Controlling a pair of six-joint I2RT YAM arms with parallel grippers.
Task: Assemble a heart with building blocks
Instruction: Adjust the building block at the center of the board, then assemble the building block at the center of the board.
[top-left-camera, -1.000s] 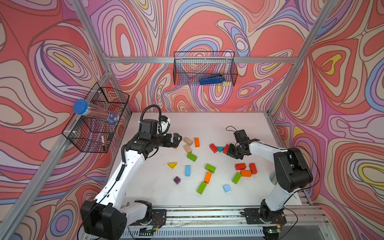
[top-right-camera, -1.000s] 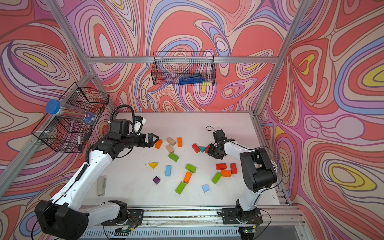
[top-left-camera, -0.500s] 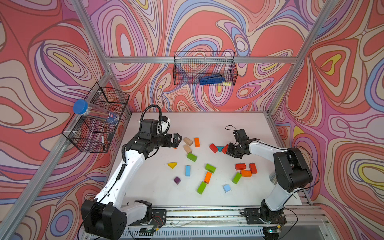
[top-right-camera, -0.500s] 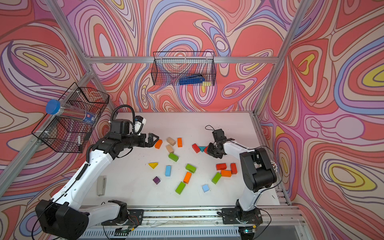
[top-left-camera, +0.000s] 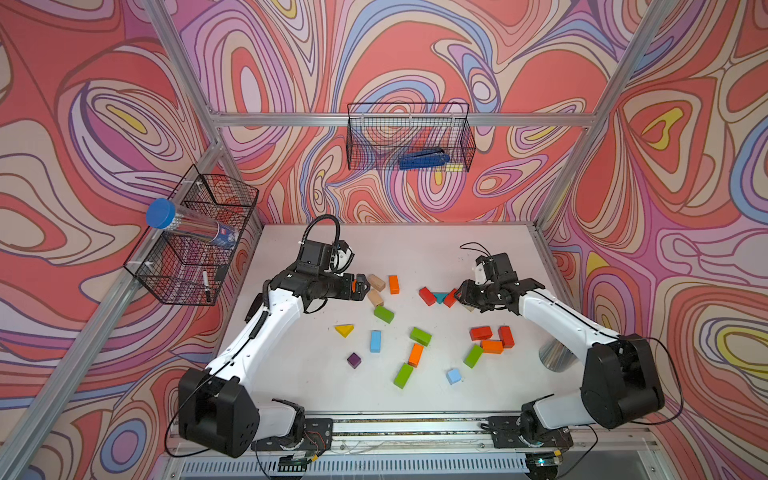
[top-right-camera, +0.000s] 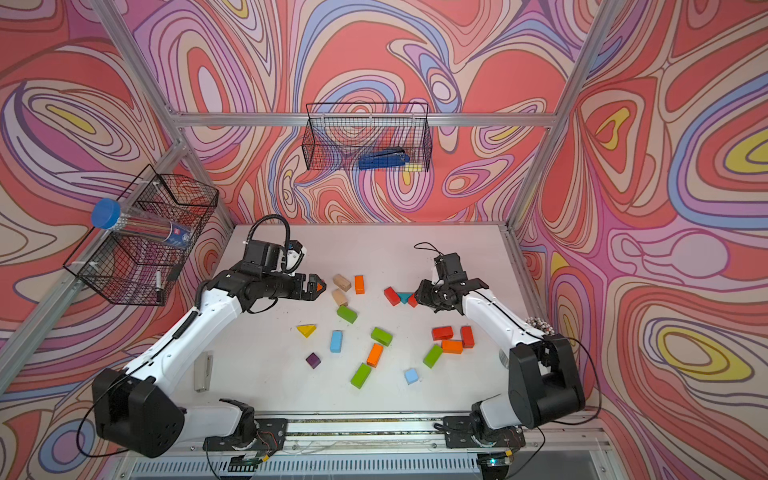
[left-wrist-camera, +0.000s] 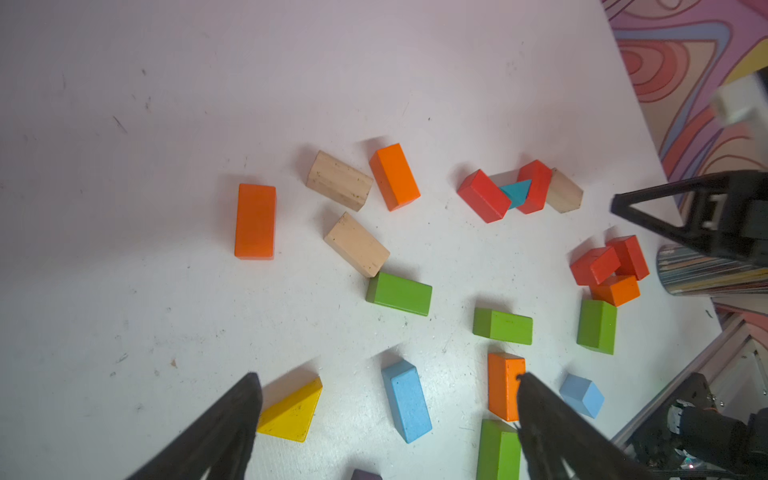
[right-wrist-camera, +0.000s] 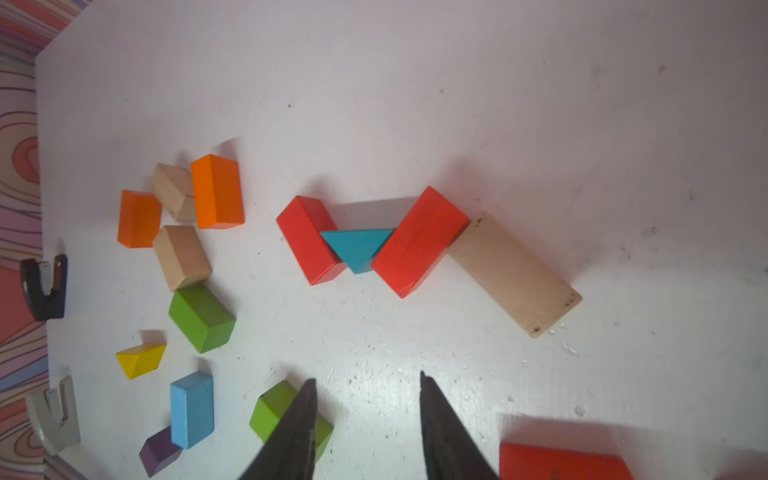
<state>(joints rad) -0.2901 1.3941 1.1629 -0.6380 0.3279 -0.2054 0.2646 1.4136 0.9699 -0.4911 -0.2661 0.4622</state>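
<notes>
Two red bricks (right-wrist-camera: 419, 243) flank a teal triangle (right-wrist-camera: 357, 249), likely forming the heart's notch. Right tool (right-wrist-camera: 366, 377) half open, empty; left tool (left-wrist-camera: 387, 375) wide open, empty.

lab test cell, aluminium frame (top-left-camera: 291, 119)

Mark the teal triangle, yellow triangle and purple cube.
teal triangle (right-wrist-camera: 357, 248), right wrist view, middle of its top face.
yellow triangle (top-left-camera: 344, 330), in a top view, middle of its top face.
purple cube (top-right-camera: 313, 359), in a top view, its top face.
</notes>
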